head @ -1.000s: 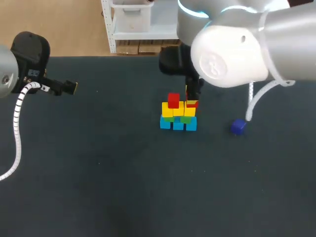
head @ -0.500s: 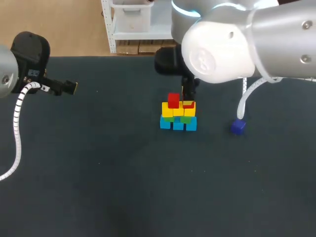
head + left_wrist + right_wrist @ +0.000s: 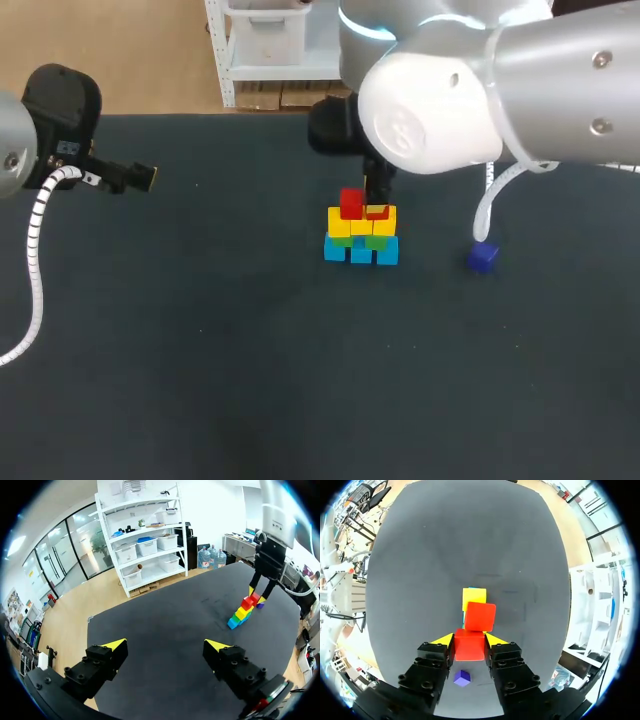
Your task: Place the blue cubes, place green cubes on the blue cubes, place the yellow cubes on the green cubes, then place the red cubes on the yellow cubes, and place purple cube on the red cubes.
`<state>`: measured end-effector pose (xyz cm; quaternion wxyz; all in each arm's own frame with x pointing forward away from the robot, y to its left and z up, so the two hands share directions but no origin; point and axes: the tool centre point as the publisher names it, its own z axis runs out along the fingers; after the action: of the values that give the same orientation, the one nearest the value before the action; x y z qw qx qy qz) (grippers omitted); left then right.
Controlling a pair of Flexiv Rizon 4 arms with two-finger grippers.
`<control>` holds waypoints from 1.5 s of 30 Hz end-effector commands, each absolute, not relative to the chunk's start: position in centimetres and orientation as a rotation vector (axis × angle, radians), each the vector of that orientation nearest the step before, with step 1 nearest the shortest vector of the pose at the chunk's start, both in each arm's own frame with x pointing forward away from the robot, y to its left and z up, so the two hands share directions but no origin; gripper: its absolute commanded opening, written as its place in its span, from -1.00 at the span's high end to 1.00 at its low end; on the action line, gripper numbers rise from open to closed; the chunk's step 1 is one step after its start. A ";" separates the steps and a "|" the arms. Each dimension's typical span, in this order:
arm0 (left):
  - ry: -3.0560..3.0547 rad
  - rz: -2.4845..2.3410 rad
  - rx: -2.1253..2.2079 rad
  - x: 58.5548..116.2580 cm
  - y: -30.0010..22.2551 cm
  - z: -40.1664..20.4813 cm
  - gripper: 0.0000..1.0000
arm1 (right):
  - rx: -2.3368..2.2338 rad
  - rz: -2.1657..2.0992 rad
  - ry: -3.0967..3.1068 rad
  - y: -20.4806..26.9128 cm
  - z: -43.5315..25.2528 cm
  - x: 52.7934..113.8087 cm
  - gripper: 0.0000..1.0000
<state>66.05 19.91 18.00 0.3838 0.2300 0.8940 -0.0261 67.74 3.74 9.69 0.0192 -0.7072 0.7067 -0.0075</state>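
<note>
Small red cube (image 3: 469, 650) clamped in right gripper (image 3: 469, 640), at stack's yellow cubes (image 3: 340, 226); left gripper (image 3: 165, 644) wide open near worktop's (image 3: 200, 350) far-left corner

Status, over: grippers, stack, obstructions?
Right gripper shut on red cube at top of multicoloured cube stack. Left gripper open, far off. Loose purple cube on table, apart; nothing blocking.

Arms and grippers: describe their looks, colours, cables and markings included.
The left arm and right arm have rounded silver-grey shells and black wrist units, each trailing a white cable. The left gripper and right gripper have black, bolted fingers with yellow triangular tips.
</note>
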 end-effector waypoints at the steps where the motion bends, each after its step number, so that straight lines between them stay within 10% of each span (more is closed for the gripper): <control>1: 2.278 -0.072 0.590 66.0 20.0 18.0 -1.00 | -2.189 -0.023 2.201 3.9 9.4 68.2 1.00; 11: 2.278 -0.072 0.590 66.0 20.0 18.0 -1.00 | -2.181 -0.017 2.211 3.9 9.3 68.4 1.00; 19: 2.278 -0.072 0.590 66.0 20.0 18.0 -1.00 | -2.178 -0.031 2.207 3.9 9.2 68.5 0.38; 23: 2.278 -0.072 0.590 66.0 20.0 18.0 -1.00 | -2.176 -0.030 2.210 3.9 9.2 68.5 -0.04; 25: 2.278 -0.072 0.590 66.0 20.0 18.0 -1.00 | -2.176 -0.028 2.211 3.9 9.1 68.4 -1.00; 35: 2.278 -0.072 0.590 66.0 20.0 18.0 -1.00 | -2.149 -0.057 2.209 3.4 9.5 69.0 -1.00; 37: 2.278 -0.072 0.590 66.0 20.0 18.0 -1.00 | -2.140 -0.067 2.210 3.2 9.6 69.1 -0.70; 39: 2.278 -0.072 0.590 66.0 20.0 18.0 -1.00 | -2.136 -0.066 2.213 3.1 9.7 69.2 0.00; 45: 2.278 -0.072 0.590 66.0 20.0 18.0 -1.00 | -2.151 -0.057 2.218 2.8 9.4 69.0 0.18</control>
<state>66.05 19.91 18.00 0.3838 0.2300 0.8940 -0.0261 69.16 2.97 9.49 0.0255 -0.6949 0.7184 -0.0205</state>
